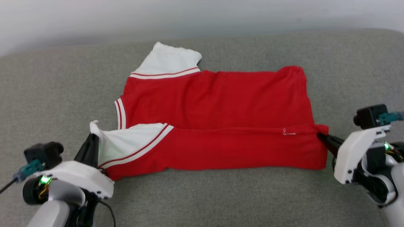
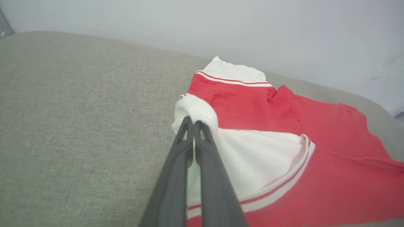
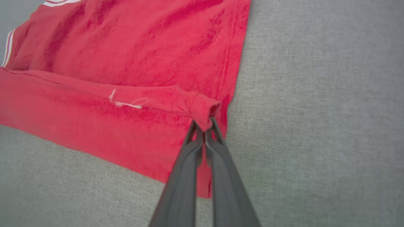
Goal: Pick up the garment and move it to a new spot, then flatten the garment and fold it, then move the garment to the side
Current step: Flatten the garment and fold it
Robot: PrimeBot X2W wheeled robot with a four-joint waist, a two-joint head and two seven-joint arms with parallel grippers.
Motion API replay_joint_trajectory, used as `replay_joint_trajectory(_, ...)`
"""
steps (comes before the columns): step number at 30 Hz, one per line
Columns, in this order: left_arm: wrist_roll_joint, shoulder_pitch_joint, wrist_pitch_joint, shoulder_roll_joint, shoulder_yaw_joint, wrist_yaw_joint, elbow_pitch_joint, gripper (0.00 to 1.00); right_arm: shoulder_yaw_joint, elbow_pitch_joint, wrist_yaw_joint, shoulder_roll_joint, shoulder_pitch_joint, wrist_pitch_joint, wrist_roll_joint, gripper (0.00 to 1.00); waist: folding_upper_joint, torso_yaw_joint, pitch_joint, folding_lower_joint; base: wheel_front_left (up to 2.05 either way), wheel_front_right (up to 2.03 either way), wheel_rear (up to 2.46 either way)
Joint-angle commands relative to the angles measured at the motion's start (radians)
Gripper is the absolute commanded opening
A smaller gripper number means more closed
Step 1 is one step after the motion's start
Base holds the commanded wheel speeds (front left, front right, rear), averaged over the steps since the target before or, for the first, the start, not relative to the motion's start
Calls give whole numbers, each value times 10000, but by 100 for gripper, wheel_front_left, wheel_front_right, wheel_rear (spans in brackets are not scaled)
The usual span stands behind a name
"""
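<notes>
The garment [image 1: 217,119], a red jersey with white sleeves and striped trim, lies spread sideways on the grey cushion, its near long edge folded over toward the middle. My left gripper [image 1: 93,136] is shut on the tip of the near white sleeve [image 2: 195,110], pinching it at the garment's left end. At the right end my right gripper [image 1: 319,135] is shut on the folded hem corner [image 3: 205,110], which bunches between the dark fingers [image 3: 217,148]. The far white sleeve [image 1: 169,61] lies flat. No number print is in sight.
A grey fabric cushion [image 1: 221,195] carries the garment, with bare cloth in front and on both sides. A pale wall [image 1: 202,15] rises behind the cushion's far edge. A small white thread [image 3: 126,102] sits on the folded seam.
</notes>
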Motion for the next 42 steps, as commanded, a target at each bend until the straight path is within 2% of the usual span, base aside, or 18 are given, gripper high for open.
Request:
replay_joint_trajectory(1,4,-451,-21,-61,-88,-191,387,0,231,268,-14,89,-473,-39,-30,0,-1,-69,518,-1,0,0,0)
replay_joint_trajectory(8,-10,-1587,114,-342,-490,-797,1983,0,1126,1845,-13,94,-1754,-540,6,0,-1,-37,1117,-1,0,0,0)
replay_joint_trajectory(9,-64,-1683,150,-402,-552,-871,2189,0,1266,2037,-13,90,-1849,-737,55,4,-1,-32,1162,-1,0,0,0)
replay_joint_trajectory(10,-72,-1794,176,-456,-608,-946,2405,0,1422,2203,-13,66,-1922,-929,90,32,-1,-21,1208,-1,0,0,0)
replay_joint_trajectory(11,-104,-1906,145,-533,-642,-997,2574,0,1577,2353,-13,53,-2013,-1132,147,69,-1,-14,1232,-1,0,0,0)
replay_joint_trajectory(12,-126,-1984,127,-594,-683,-1061,2744,12,1725,2466,-13,38,-2100,-1324,232,100,-1,-12,1248,-1,0,0,0)
replay_joint_trajectory(13,-136,-2042,75,-650,-690,-1100,2915,36,1869,2566,-13,4,-2174,-1535,285,100,-1,-16,1251,-1,0,0,0)
replay_joint_trajectory(14,-174,-2079,33,-699,-689,-1162,3081,81,1991,2670,-13,-36,-2227,-1773,362,100,-1,-16,1241,-1,0,0,0)
replay_joint_trajectory(15,-195,-2119,-66,-738,-668,-1195,3193,100,2082,2731,-13,-77,-2246,-2043,461,100,-1,-9,1216,-1,0,0,0)
replay_joint_trajectory(20,-336,-2050,-498,-691,-408,-1336,3508,100,2361,2609,-13,-327,-2016,-3686,716,100,-1,20,809,-1,0,0,0)
replay_joint_trajectory(24,-403,-1798,-394,-346,-270,-1392,3414,100,2236,2251,-13,-515,-1684,-5249,454,100,-1,-8,318,-1,0,0,0)
replay_joint_trajectory(30,-710,-1518,989,687,-197,-1426,2796,100,1454,1532,-13,-420,-1002,-6998,-463,100,-1,-256,-398,-1,0,0,0)
replay_joint_trajectory(34,-1029,-1447,2587,1469,-343,-1409,2219,100,812,889,-13,-84,-395,-7260,-1056,100,-1,-458,-681,-1,0,0,0)
replay_joint_trajectory(35,-1029,-1447,2587,1469,-343,-1409,2219,100,812,889,-13,-84,-395,-7260,-1056,100,-1,-458,-681,-1,0,0,0)
replay_joint_trajectory(36,-1166,-1446,3419,1820,-472,-1412,2038,100,566,524,-13,117,-42,-7145,-1296,100,-1,-576,-759,-1,0,0,0)
replay_joint_trajectory(39,-1416,-1391,4690,2289,-656,-1239,1997,100,323,-63,-13,421,424,-6902,-1626,100,-1,-846,-719,-1,0,0,0)
replay_joint_trajectory(40,-1416,-1391,4690,2289,-656,-1239,1997,100,323,-63,-13,421,424,-6902,-1626,100,-1,-846,-719,-1,0,0,0)
replay_joint_trajectory(42,-1640,-1336,5364,2415,-764,-1120,1972,100,231,-444,-13,612,625,-6735,-1803,100,-1,-1060,-609,-1,0,0,0)
